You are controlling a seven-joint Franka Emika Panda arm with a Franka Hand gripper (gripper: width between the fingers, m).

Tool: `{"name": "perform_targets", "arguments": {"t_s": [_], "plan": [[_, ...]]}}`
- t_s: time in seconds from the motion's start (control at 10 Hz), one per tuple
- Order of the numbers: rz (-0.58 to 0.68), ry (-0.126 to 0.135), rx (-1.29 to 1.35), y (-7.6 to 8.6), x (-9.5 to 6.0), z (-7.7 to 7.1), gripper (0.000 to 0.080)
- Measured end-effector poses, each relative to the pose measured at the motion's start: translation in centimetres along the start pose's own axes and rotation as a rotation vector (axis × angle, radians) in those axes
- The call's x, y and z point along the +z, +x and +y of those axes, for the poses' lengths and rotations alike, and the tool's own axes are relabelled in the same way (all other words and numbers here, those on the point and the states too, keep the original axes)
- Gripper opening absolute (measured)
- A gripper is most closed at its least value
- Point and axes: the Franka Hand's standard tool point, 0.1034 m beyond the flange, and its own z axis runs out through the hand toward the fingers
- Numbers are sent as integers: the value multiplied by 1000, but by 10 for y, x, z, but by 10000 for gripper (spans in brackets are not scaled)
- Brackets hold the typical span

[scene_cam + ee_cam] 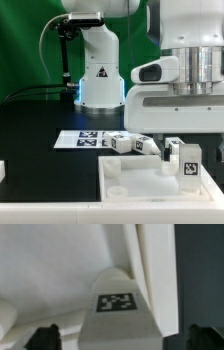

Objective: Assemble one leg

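A white leg (184, 159) with a black-and-white tag stands upright at the right near corner of the large white panel (125, 185). In the wrist view the leg (118, 308) lies between my two black fingertips (42, 338), with a gap on each side. My gripper (123, 339) is open around it and does not touch it. In the exterior view the gripper (183, 133) hangs just above the leg. The leg's peg end is hidden.
Three more legs (125, 143) (147, 147) lie on the black table behind the panel. The marker board (82, 138) lies flat to their left in the exterior view. The robot base (98, 75) stands at the back.
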Motion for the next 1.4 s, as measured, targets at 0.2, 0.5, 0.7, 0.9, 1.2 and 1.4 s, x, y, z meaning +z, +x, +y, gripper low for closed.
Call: {"name": "perform_targets", "arguments": {"t_s": [0.2,0.5,0.7,0.9,1.2,1.4], "plan": [[-1,0,99,0,0,0,371],[-4,-3,394,-1,1,0,284],[-23,-19,753,-2,1,0,284],[-58,-16,1145,3,2,0,284],[-58,20,1277,8,3,3,285],[-43,4,1067,6,5,1,340]]}}
